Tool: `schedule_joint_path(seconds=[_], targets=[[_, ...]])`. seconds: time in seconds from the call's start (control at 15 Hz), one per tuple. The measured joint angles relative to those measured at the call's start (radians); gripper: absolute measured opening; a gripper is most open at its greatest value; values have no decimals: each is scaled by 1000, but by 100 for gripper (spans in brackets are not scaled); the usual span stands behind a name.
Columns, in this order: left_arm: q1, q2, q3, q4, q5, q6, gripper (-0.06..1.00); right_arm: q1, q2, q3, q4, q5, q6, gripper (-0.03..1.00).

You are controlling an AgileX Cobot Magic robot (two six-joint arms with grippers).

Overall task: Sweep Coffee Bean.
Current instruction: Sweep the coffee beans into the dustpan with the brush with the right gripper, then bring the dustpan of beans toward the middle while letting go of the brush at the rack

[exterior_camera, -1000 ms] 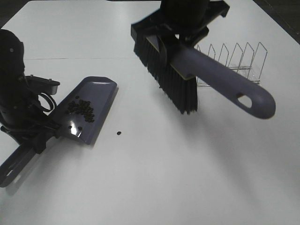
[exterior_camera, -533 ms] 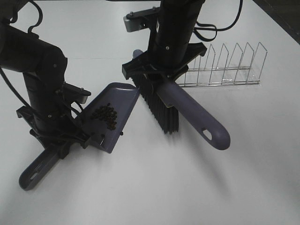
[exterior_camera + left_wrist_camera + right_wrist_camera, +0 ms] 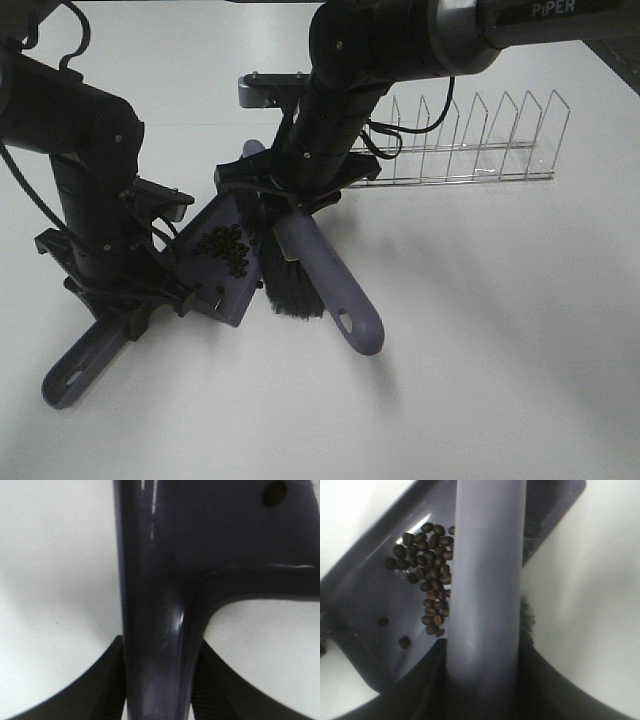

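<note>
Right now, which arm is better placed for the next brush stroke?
Right. The right gripper holds the brush, bristles at the dustpan edge by the beans; the left gripper just holds the dustpan's handle.

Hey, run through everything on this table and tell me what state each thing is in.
coffee beans: clustered inside the dustpan.
dustpan: held by its handle.
brush: held by its handle, bristles at the dustpan's mouth.
left claw: shut on the dustpan.
right claw: shut on the brush.
wire rack: standing, slots empty.
</note>
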Motion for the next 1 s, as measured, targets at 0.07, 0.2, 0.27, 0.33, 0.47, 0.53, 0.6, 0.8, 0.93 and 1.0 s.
schedule_joint_path(seconds=[0.07, 0.2, 0.27, 0.33, 0.47, 0.53, 0.6, 0.8, 0.93, 1.0], targets=[[0, 0, 0, -2, 4, 4, 31, 0, 4, 0, 54, -29, -29, 34], [17, 0, 0, -23, 12, 19, 31, 0, 7, -23, 217, -108, -152, 34], [31, 0, 0, -49, 15, 29, 31, 0, 9, -48, 253, -114, -196, 34], [52, 0, 0, -75, 21, 47, 31, 0, 9, -79, 260, -110, -220, 34], [87, -3, 0, -81, 41, 71, 31, -9, -5, -113, 251, -77, -231, 34], [96, -9, 1, -75, 42, 76, 31, -21, -21, -117, 241, -50, -232, 34], [105, -18, 1, -68, 43, 76, 31, -41, -39, -119, 224, -16, -232, 34], [138, -66, 3, -76, 47, 76, 31, -135, -112, -122, 205, 112, -223, 34], [179, -90, 3, -77, 51, 83, 31, -188, -165, -122, 179, 189, -222, 34], [206, -97, 3, -77, 58, 93, 31, -207, -193, -122, 151, 223, -222, 34]])
